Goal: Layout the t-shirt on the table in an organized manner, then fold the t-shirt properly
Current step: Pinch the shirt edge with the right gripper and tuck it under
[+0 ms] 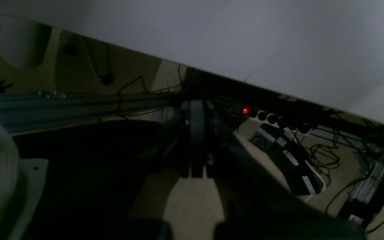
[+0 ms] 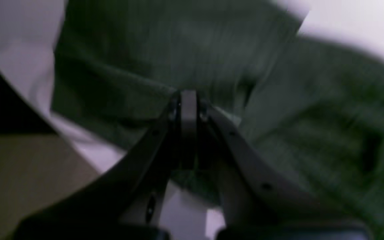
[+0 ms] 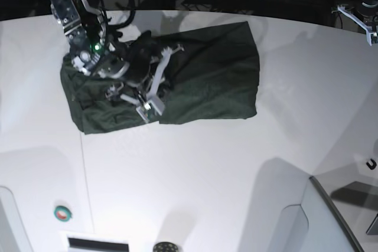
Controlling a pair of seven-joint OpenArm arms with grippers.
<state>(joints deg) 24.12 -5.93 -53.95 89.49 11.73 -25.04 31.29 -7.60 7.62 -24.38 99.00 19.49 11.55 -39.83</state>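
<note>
T-shirt lies bunched, partly folded, on far-left part of white tabletop. Right end effector sits low over the shirt's left half, jaws closed together; cloth directly under the tips, whether any is pinched cannot be told. Left end effector closed, empty, beyond the tabletop edge, over floor and cables.

No text, label or number is legible anywhere.
</note>
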